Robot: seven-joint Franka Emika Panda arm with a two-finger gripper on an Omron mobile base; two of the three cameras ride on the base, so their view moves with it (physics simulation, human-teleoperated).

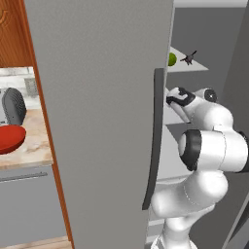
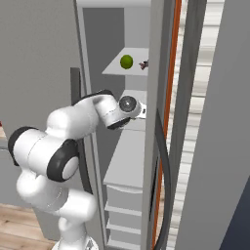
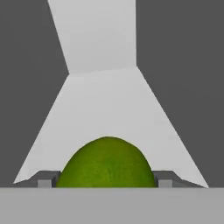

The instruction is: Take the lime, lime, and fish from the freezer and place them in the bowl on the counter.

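In the hand view a yellow-green lime (image 3: 106, 164) sits between my gripper's (image 3: 105, 183) two fingertips, which press against its sides on a pale freezer shelf (image 3: 109, 109). My hand reaches into the open freezer (image 1: 97, 121) at the middle shelf, its fingers hidden behind the door edge. On the shelf above lie a second lime (image 1: 171, 59) (image 2: 126, 61) and the dark fish (image 1: 188, 57) (image 2: 144, 64) just to its right. The red bowl (image 1: 9, 137) rests on the beige counter (image 1: 34, 146) at the far left.
The grey freezer door with its long dark handle (image 1: 155, 136) stands between the arm and the counter. A dark toaster (image 1: 13, 106) stands behind the bowl. Lower freezer shelves (image 2: 124, 166) and drawers lie below the hand.
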